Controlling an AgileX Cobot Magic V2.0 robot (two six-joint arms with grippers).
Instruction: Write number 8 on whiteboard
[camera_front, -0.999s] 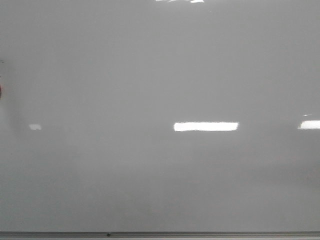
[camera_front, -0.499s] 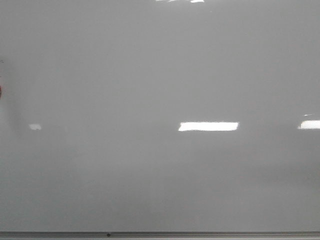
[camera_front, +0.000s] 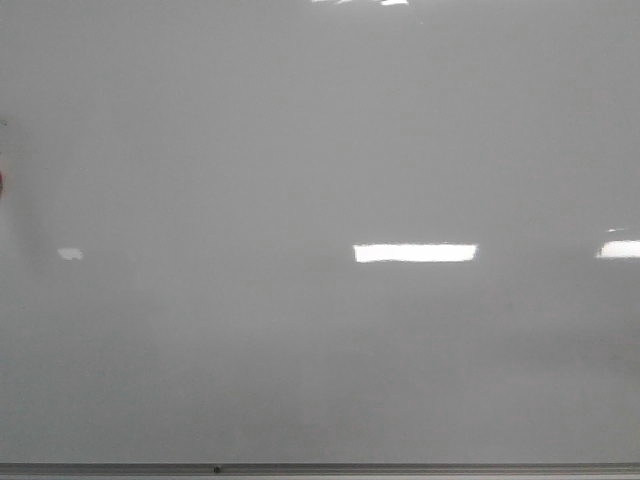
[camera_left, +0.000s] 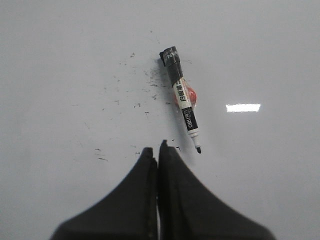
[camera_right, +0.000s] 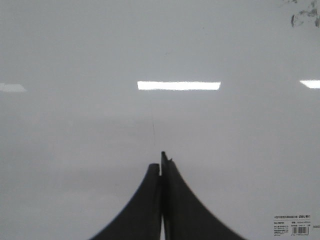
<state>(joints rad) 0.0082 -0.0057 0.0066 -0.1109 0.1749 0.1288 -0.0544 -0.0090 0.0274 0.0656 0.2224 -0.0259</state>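
Observation:
The whiteboard (camera_front: 320, 150) fills the front view, pale grey and glossy, with its thin frame edge along the near side. No number 8 shows on it in any view. In the left wrist view a marker pen (camera_left: 181, 98), white body, cap off and bare black tip, lies on the board (camera_left: 60, 75) over a small red spot. My left gripper (camera_left: 156, 150) is shut and empty, close beside the pen's tip. My right gripper (camera_right: 161, 162) is shut and empty over the bare board (camera_right: 75, 50). Neither gripper shows in the front view.
Small black ink smudges (camera_left: 142, 82) are scattered round the pen. A red speck (camera_front: 1, 182) sits at the far left edge of the front view. A white label (camera_right: 291, 225) is stuck on the board near the right gripper. Bright light reflections (camera_front: 415, 253) lie on the board.
None of the things has visibly moved; only the bright reflection's left end shifts slightly.

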